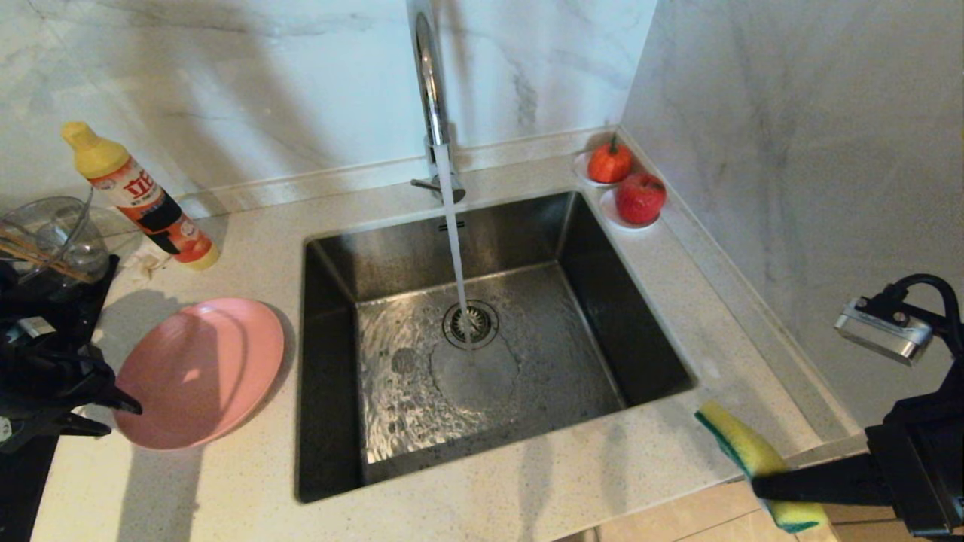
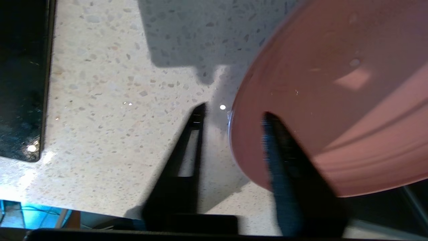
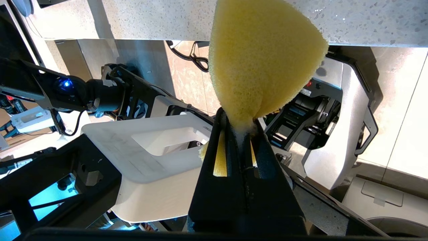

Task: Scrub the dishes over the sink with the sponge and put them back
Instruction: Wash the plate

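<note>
At the sink station, findings as follows.

Sink (image 1: 572, 248): steel basin set in the tabletop (image 1: 527, 467); water runs from the faucet (image 1: 431, 90) onto the strainer drain (image 1: 471, 324).

Pink plate (image 1: 199, 373): on the tabletop left of the sink, apparently tipped, its near rim raised.

Left pincer (image 2: 232, 112): at the plate's near-left rim, fingers spread; one finger over the plate's inner face, the other outside the rim above the tabletop. Contact with the plate cannot be confirmed, as that view is blurred.

Sponge (image 1: 745, 452): yellow with a green layer, held off the tabletop's front right corner, well apart from the plate.

Right pincer (image 3: 239, 125): pressed together on the sponge, squeezing the foam thin at the grip.

Left rear of tabletop: detergent bottle (image 1: 143, 199), clear glass bowl (image 1: 53, 233) with chopsticks (image 1: 38, 256) across it.

Right rear corner: two red fruits (image 1: 625, 181) on small dishes.
</note>
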Robot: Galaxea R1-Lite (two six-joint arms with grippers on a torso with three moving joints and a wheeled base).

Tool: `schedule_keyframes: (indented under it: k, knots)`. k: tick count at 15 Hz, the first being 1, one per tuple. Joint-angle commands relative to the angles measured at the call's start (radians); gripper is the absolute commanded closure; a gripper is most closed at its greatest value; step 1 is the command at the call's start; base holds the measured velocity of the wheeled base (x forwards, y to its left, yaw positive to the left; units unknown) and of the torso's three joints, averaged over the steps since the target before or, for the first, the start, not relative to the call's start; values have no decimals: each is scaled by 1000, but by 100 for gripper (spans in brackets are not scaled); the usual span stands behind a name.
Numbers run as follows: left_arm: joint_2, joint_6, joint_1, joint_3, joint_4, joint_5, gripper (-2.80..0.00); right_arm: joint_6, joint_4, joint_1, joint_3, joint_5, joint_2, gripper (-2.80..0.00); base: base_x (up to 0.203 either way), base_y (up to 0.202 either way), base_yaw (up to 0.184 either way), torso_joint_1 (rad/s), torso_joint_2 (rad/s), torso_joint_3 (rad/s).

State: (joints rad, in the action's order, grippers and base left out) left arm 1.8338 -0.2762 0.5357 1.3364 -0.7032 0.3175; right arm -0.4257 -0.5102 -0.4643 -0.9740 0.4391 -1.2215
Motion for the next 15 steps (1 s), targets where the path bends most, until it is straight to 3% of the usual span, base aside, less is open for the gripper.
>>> schedule_keyframes:
  k: [1,3,10,15]
  knots:
    - [12,-8,1,4,-4,8,-280,-2,-4,1,-2,1,-1,0,0,0,0,0,0,0]
    - [19,-31,5,6,3,22,-280,-2,-5,0,-1,3,3,0,0,0,0,0,0,0]
    - [25,-43,65,6,35,201,-280,0,-2,-1,6,1,3,0,0,0,0,0,0,0]
    - [54,-39,67,-4,39,223,-280,1,-1,-1,8,0,-5,0,0,0,0,0,0,0]
